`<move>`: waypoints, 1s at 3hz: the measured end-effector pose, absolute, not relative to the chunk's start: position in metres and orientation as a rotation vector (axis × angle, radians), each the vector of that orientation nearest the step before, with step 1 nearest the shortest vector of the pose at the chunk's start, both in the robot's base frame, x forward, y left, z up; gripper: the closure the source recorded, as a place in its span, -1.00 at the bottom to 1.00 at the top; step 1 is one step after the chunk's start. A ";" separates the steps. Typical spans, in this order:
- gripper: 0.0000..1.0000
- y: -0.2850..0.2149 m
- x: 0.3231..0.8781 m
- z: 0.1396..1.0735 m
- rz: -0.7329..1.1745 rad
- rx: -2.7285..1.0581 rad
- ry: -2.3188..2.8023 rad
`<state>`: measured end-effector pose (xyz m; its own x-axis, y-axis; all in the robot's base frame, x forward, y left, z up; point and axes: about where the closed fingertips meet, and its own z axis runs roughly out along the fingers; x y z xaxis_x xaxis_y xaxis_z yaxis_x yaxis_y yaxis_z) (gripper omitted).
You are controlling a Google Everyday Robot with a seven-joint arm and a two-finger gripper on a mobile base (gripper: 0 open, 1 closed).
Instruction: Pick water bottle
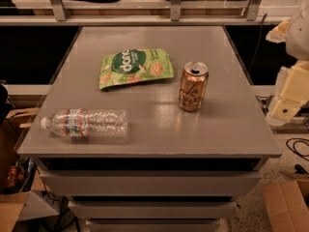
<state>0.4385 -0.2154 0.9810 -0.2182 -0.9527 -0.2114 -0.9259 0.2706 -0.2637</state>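
Observation:
The water bottle (pixel 86 123) is a small clear ribbed plastic bottle with a white cap and a multicoloured label band. It lies on its side near the front left corner of the grey table (pixel 159 134), cap pointing left. My gripper (pixel 287 100) shows as pale cream parts at the right edge of the view, beyond the table's right side and well away from the bottle. It holds nothing that I can see.
An orange-gold drink can (pixel 193 86) stands upright right of the table's middle. A green snack bag (pixel 135 67) lies flat behind the bottle. Cardboard boxes (pixel 286 204) sit on the floor at both sides. A shelf rail (pixel 154 19) runs behind the table.

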 end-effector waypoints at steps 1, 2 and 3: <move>-1.00 -0.215 0.438 0.981 -0.115 -1.715 2.218; -1.00 -0.215 0.440 0.984 -0.139 -1.690 2.232; -1.00 -0.187 0.453 0.985 -0.151 -1.734 2.220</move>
<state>0.4534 -0.1867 0.9846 -0.2130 -0.9596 -0.1837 -0.9258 0.2583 -0.2759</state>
